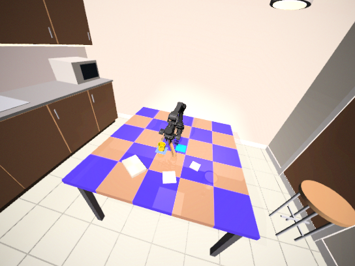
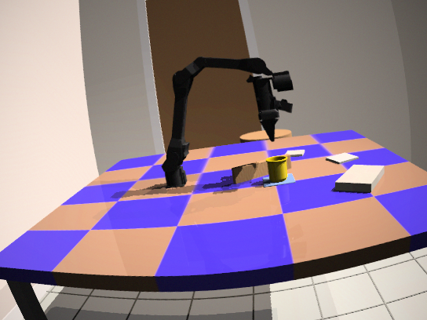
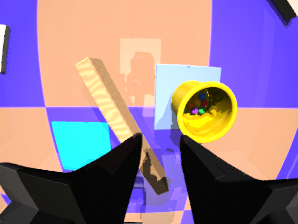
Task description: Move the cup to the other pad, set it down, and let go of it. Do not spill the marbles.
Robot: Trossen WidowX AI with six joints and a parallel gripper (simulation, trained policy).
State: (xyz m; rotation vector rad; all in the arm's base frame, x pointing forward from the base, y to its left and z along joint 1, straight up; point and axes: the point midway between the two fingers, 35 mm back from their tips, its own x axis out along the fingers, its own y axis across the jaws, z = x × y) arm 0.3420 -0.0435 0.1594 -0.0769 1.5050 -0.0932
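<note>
Top camera: high, far, facing down over table (image 1: 196, 202); exterior: side-on, nearer; wrist: close behind fingers (image 2: 271, 137), facing down past tips; top, exterior share whole arm (image 1: 176, 117) (image 2: 180, 114).

White block (image 1: 134, 165) (image 2: 359, 178) (rather thick) lies flat.

a kitchen showing itself, a pale microwave (image 1: 65, 70) sitting on a grey counter (image 1: 49, 94), brown wall cabinets (image 1: 26, 21) hanging above the microwave, more brown cupboards (image 1: 70, 120) lining the wall below it
</note>
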